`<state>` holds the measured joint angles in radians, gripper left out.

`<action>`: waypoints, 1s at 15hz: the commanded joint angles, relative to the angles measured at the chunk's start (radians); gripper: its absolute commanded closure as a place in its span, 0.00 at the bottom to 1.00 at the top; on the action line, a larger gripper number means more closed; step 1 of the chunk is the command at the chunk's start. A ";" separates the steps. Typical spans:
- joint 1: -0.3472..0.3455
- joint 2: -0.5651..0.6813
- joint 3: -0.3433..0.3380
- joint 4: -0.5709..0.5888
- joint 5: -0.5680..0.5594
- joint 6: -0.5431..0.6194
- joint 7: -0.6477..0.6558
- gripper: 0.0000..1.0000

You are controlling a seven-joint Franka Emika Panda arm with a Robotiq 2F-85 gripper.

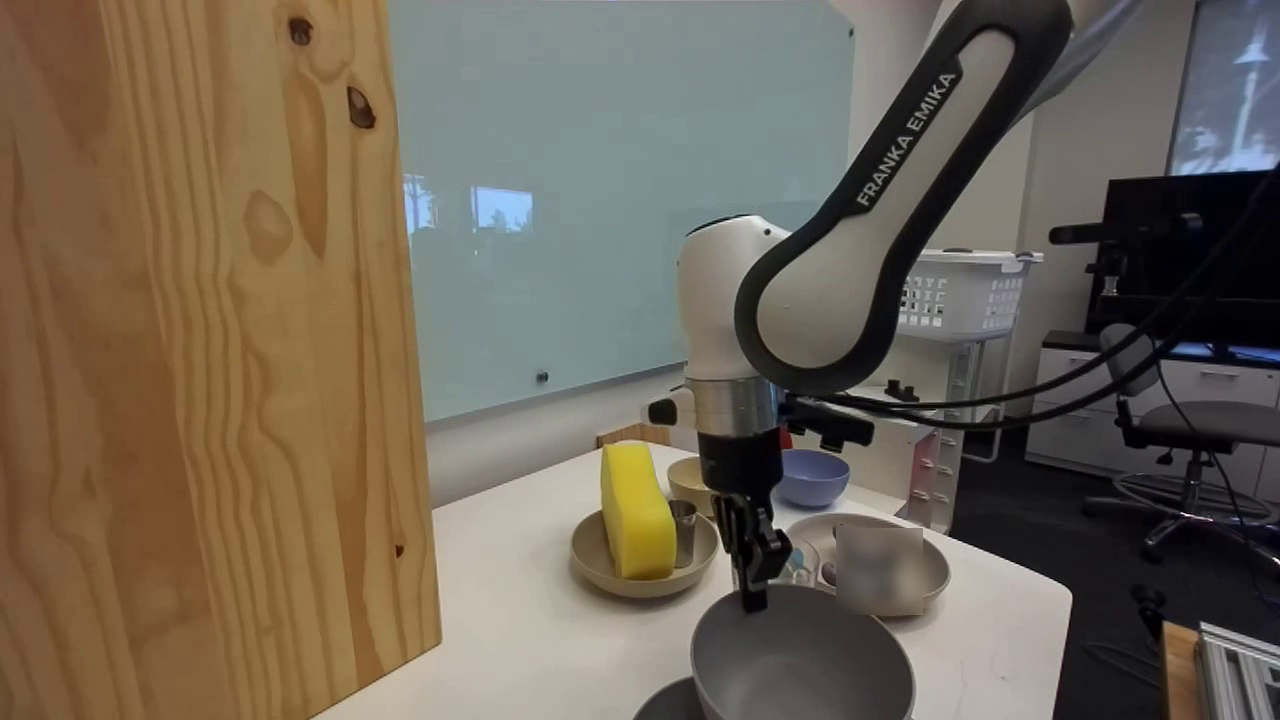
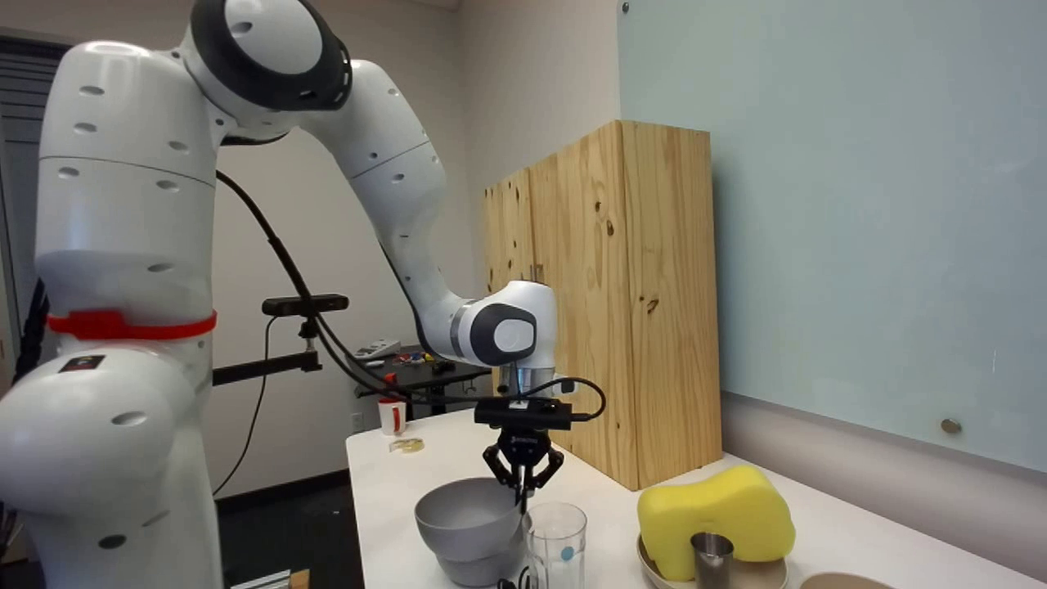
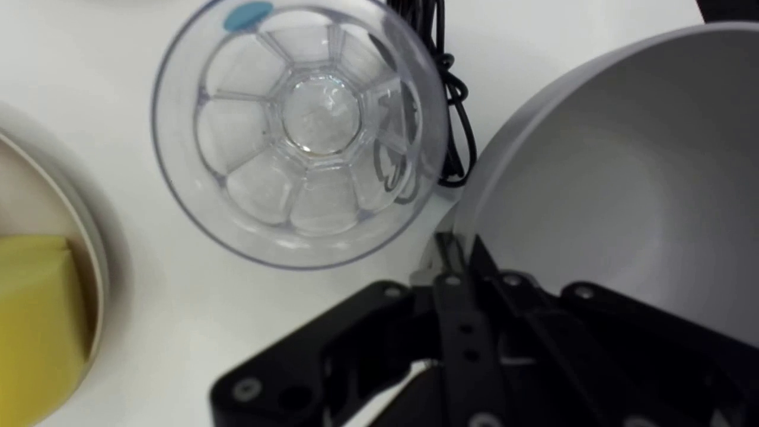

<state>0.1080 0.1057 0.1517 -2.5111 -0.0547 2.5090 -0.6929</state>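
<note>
This seems an office-like lab, shown by the glass board [image 1: 620, 200], swivel chair [image 1: 1235, 425], monitor [image 1: 1150, 270] and drawer cabinet [image 1: 1075, 440] alongside a robot arm [image 2: 123, 213] and mounted camera [image 2: 304, 305].

You have two grey bowls [image 2: 466, 532], one over the other, at your pincer [image 3: 465, 248], with one clear tumbler [image 3: 323, 196] and one black cable bundle [image 3: 455, 92] near it. In an exterior view you count one shallow beige dish [image 1: 597, 560], one yellow block [image 1: 635, 510] and one metal cup [image 1: 685, 535] left of the pincer, one cream bowl [image 1: 685, 482] and one blue bowl [image 1: 813, 480] beyond it, and a second beige dish [image 1: 936, 575] to its right. Behind the pincer in an exterior view, you also find one white mug [image 2: 388, 417] and one tall wooden cabinet [image 2: 589, 311].
</note>
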 commanded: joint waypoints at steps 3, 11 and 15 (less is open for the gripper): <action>0.016 0.087 0.022 0.030 -0.058 0.020 0.016 0.99; 0.007 0.091 0.046 0.079 -0.041 -0.018 -0.013 0.99; 0.003 0.073 0.057 0.090 -0.026 -0.030 -0.036 0.99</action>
<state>0.1185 0.1781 0.1978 -2.4353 -0.0973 2.5002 -0.6936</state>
